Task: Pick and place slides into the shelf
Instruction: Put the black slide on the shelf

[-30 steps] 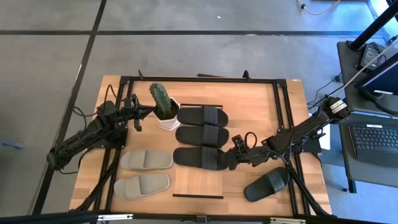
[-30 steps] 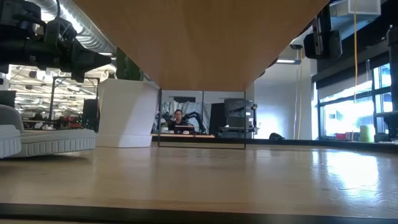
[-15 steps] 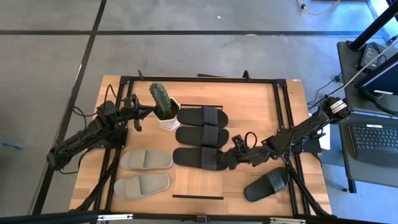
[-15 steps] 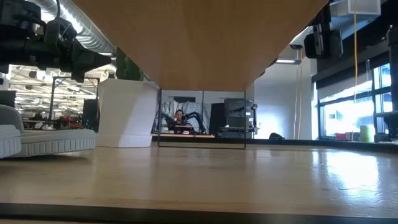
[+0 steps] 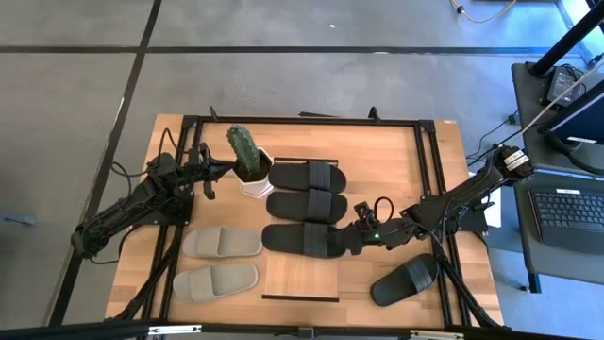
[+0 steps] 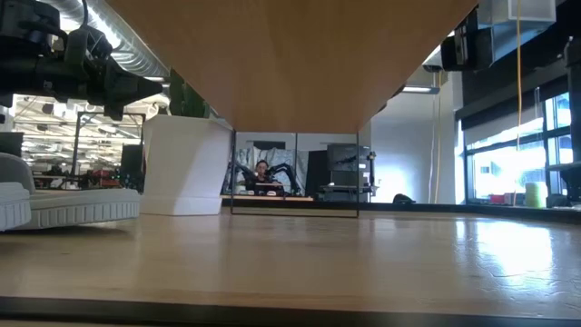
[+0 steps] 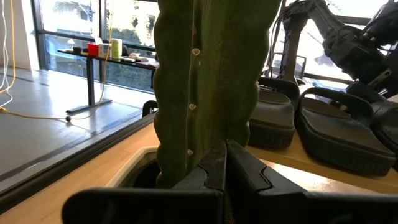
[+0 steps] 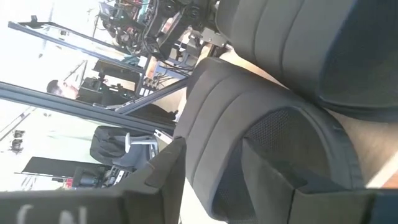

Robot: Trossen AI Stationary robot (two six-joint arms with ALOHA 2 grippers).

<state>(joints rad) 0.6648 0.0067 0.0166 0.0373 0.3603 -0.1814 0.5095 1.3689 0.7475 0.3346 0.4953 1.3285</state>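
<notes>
Three black slides (image 5: 304, 176) (image 5: 304, 205) (image 5: 302, 238) lie side by side on the light wood shelf (image 5: 300, 277), soles down. A fourth black slide (image 5: 406, 280) lies on the table to the right. Two grey-beige slides (image 5: 223, 243) (image 5: 215, 281) lie to the shelf's left. My right gripper (image 5: 350, 238) stands open at the right end of the nearest shelf slide (image 8: 249, 137), one finger (image 8: 158, 177) above its strap, the other in the opening under it. My left gripper (image 7: 225, 165) is shut and waits just before the cactus (image 7: 205, 74). My right gripper comes level from the table's right at the right end of the black slide (image 8: 267, 124), which rests flat on the shelf. The fingers stand above and below the strap's edge. Whether they touch it, I cannot tell.
A cactus in a white pot (image 5: 251, 168) stands at the shelf's far left corner. Black frame bars (image 5: 429, 189) run along the table's sides. The shelf's near part is bare wood. The low view looks under the shelf (image 6: 300, 64); a person shows far behind.
My right gripper has opened at the right end of the nearest black slide on the shelf. Its wrist has shifted a little. The slide lies where it was.
</notes>
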